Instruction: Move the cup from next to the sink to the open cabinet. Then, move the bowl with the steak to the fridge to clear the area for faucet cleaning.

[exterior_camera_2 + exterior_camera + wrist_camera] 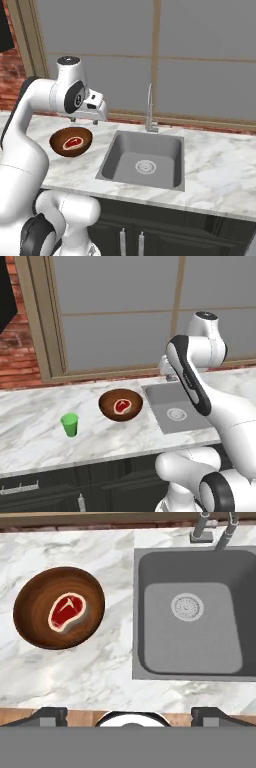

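The small green cup point(69, 424) stands upright on the white marble counter, left of the bowl. The brown wooden bowl point(120, 405) point(71, 141) point(59, 607) holds the red steak point(121, 405) point(72, 142) point(67, 611) and sits just left of the grey sink point(160, 393) point(120, 150) point(145, 567). The silver faucet point(149, 107) point(202, 529) rises behind the basin. My gripper point(85, 120) point(130, 714) hangs open and empty above the counter, between bowl and sink, looking straight down. A black corner of the upper cabinet point(6, 301) shows at top left. The fridge is out of view.
A large window with a tan frame point(42, 331) runs behind the counter, with red brick wall point(17, 356) to its left. Black lower cabinets with silver handles point(131, 242) sit under the counter edge. Bare marble point(220, 170) lies right of the sink.
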Controlling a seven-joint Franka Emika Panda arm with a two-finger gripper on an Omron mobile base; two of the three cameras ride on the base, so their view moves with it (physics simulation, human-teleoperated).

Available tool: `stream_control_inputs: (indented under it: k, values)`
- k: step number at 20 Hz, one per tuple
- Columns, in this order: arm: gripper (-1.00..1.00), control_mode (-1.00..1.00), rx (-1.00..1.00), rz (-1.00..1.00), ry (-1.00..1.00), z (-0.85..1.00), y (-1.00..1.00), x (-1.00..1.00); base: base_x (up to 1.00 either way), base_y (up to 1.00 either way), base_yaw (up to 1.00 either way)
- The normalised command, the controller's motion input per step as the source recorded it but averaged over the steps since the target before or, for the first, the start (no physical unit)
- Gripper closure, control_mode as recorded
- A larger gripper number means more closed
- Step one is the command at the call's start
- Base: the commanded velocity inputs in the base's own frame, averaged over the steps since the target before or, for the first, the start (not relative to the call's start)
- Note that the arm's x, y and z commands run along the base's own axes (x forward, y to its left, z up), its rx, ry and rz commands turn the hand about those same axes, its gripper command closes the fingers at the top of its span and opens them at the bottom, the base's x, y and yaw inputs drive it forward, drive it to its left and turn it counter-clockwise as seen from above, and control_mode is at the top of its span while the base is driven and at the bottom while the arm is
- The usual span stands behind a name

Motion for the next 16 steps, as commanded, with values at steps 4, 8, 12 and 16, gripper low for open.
stream_control_inputs:
  k: [4, 8, 12, 16]
  values:
    - [-1.0, -1.0, 0.02, 0.0, 0.0, -0.01, 0.11, 0.11, 0.21, 0.55, 0.0]
    - [-1.0, -1.0, 0.01, 0.0, 0.05, -0.06, 0.08, 0.58, 0.0, 0.0, 0.0]
    - [-1.0, -1.0, 0.0, 0.0, 0.13, -0.29, -0.05, 0.38, 0.0, 0.0, 0.0]
    - [-1.0, -1.0, 0.04, -0.02, 0.04, -0.51, -0.24, 0.39, 0.0, 0.0, 0.0]
